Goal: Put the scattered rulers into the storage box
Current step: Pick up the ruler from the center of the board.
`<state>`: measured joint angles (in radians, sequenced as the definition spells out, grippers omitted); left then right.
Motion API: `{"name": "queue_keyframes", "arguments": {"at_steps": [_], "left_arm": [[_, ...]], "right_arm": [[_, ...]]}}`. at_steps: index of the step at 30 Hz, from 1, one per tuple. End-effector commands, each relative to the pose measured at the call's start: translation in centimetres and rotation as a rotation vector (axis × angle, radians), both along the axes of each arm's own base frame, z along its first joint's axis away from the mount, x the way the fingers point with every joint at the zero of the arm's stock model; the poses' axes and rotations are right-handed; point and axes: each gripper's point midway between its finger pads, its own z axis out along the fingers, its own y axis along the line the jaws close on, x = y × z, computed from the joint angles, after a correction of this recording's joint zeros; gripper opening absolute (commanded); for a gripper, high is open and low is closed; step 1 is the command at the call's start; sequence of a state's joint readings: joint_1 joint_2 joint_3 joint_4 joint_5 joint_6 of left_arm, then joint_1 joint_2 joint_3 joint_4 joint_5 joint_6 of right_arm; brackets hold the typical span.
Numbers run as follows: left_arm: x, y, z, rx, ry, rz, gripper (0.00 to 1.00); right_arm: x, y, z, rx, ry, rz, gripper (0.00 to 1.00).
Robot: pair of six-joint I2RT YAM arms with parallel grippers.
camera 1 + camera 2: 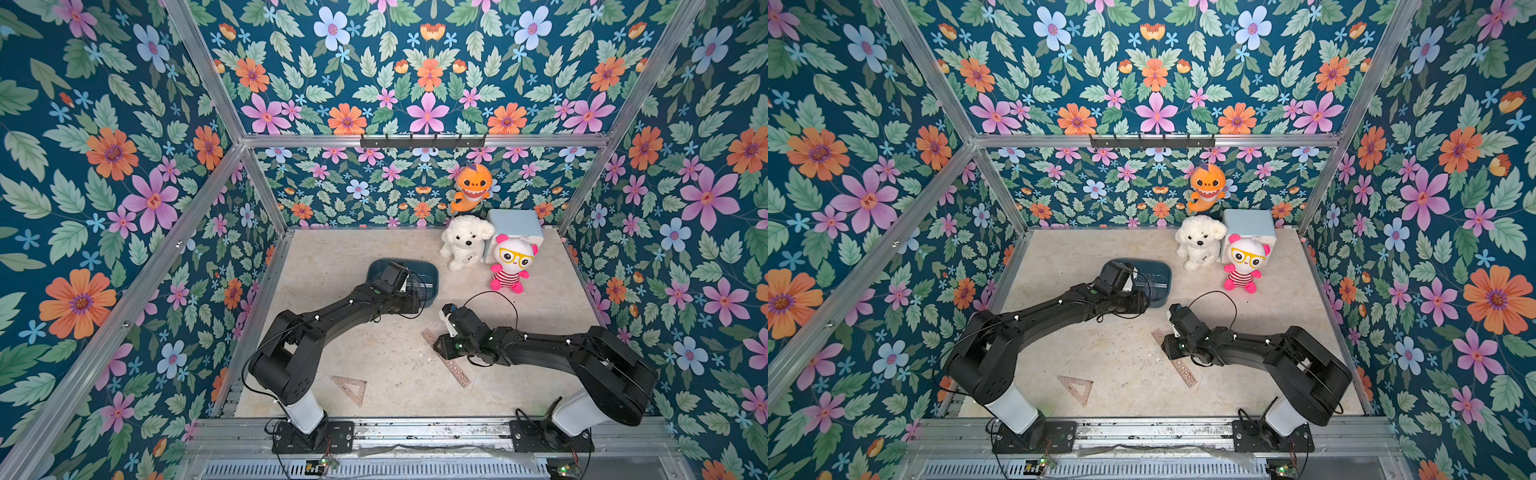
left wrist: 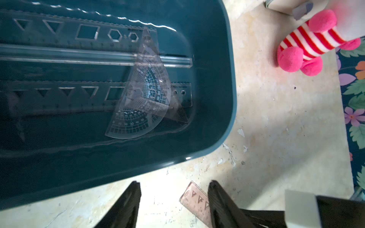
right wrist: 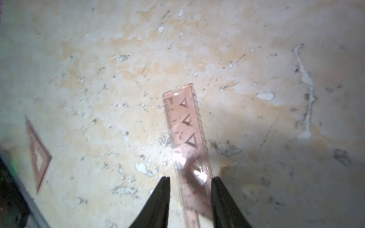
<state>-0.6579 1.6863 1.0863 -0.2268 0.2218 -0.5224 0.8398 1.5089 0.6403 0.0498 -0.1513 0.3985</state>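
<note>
In both top views the blue box (image 1: 432, 271) sat toward the back of the table (image 1: 332, 257), with the left arm reaching over its near side; one long ruler (image 1: 456, 369) lay slantwise under the right arm's wrist, and a triangle (image 1: 352, 388) lay well apart from it near the front; those two pieces looked like all that was left to gather

In the left wrist view the left gripper (image 2: 173, 183) had its jaws apart with the end of the long ruler on the table showing between them, just outside the box rim; inside, straight rulers (image 2: 59, 35) lay flat along the bottom with a protractor (image 2: 142, 102) across them

In the right wrist view the right gripper (image 3: 190, 178) stood astride the long ruler about mid-length, one jaw against its edge and a sliver of table showing beside the other; whether it truly pinched, I could not tell

To do the pick well, the jaws would need to close squarely across the ruler's width; thin plastic probably slips and bends, so a level lift seems wise; the ruler should be turned lengthwise with the box before lowering, and the left arm should clear out first
</note>
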Motion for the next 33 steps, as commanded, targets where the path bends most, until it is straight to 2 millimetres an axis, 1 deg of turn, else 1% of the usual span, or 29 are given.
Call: {"name": "queue_keyframes", "arguments": {"at_steps": [1, 3, 4, 6, 9, 12, 15, 18, 22, 25, 29, 33], "left_arm": [[-1.9, -2.5, 0.2, -0.030, 0.027, -0.129, 0.53], [-2.9, -4.0, 0.3, -0.041, 0.031, -0.187, 0.47], [-3.2, -4.6, 0.3, -0.046, 0.036, -0.207, 0.45], [-3.9, -6.0, 0.0, -0.060, 0.052, -0.248, 0.41], [-4.7, -7.5, -0.9, -0.063, 0.084, -0.291, 0.38], [-5.3, -8.3, -2.1, -0.063, 0.124, -0.317, 0.37], [-5.9, -9.2, -3.1, -0.068, 0.160, -0.344, 0.36], [-6.7, -9.7, -4.1, -0.050, 0.190, -0.375, 0.36], [-7.7, -9.4, -5.7, -0.017, 0.235, -0.386, 0.35], [-8.1, -8.5, -6.6, 0.019, 0.257, -0.378, 0.34], [-8.7, -7.3, -7.5, 0.059, 0.281, -0.369, 0.34], [-9.4, -6.1, -8.2, 0.098, 0.306, -0.359, 0.34]], "right_arm": [[-0.7, 0.4, 2.5, 0.070, -0.049, 0.055, 0.42], [-1.4, 0.0, 3.3, 0.081, -0.070, 0.032, 0.43], [-1.9, -0.1, 3.5, 0.083, -0.078, 0.027, 0.41], [-3.3, -0.2, 3.2, 0.076, -0.089, 0.015, 0.35], [-5.4, -0.5, 2.0, 0.063, -0.075, -0.005, 0.28], [-6.9, -0.8, 1.1, 0.053, -0.064, -0.018, 0.25], [-7.9, -1.0, 0.1, 0.036, -0.052, -0.025, 0.23], [-8.5, -1.6, -1.2, 0.025, -0.033, -0.048, 0.21], [-8.6, -2.8, -2.6, 0.006, -0.017, -0.088, 0.21], [-8.6, -3.9, -3.2, -0.027, -0.016, -0.120, 0.19], [-8.3, -5.5, -3.6, -0.073, -0.030, -0.173, 0.19], [-7.7, -7.9, -3.7, -0.136, -0.053, -0.242, 0.17]]}}
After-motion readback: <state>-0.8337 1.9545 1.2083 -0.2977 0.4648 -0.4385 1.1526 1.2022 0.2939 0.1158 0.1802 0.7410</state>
